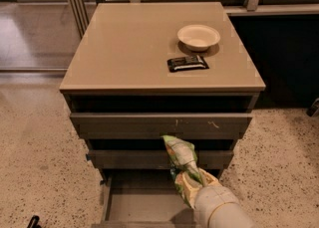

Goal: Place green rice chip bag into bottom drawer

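The green rice chip bag (pixel 181 160), glossy green and white with a yellowish end, hangs in front of the cabinet's middle drawer front, above the open bottom drawer (pixel 144 205). The bottom drawer is pulled out and shows a plain grey floor. My gripper (pixel 193 186) sits at the bag's lower end, at the bottom middle of the camera view. It holds the bag, with the white arm (pixel 219 211) running off the lower edge. The fingers are in view.
A cream bowl (pixel 198 36) and a small black wrapped bar (pixel 187 63) lie on the tan cabinet top (pixel 129 48). Two flat grey drawer fronts (pixel 159 124) are above the open drawer. Speckled floor lies on both sides, with a glass partition at the back left.
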Robot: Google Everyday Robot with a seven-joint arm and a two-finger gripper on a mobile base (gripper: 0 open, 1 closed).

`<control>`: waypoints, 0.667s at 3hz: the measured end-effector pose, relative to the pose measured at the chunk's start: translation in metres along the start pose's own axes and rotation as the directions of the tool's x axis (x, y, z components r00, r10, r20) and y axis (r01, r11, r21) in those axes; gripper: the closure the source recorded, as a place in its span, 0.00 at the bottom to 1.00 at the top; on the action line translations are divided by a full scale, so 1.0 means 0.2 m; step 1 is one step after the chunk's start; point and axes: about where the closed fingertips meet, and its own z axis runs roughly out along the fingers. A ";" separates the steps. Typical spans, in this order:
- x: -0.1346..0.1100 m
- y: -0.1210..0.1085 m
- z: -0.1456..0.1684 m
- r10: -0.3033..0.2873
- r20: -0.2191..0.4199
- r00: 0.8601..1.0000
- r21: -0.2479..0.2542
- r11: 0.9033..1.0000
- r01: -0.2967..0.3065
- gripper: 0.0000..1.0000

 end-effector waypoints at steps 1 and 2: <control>0.31 -0.06 0.07 0.068 -0.045 0.997 0.040 0.997 -0.067 1.00; 0.56 -0.09 0.17 0.120 -0.102 0.988 0.053 0.992 -0.115 1.00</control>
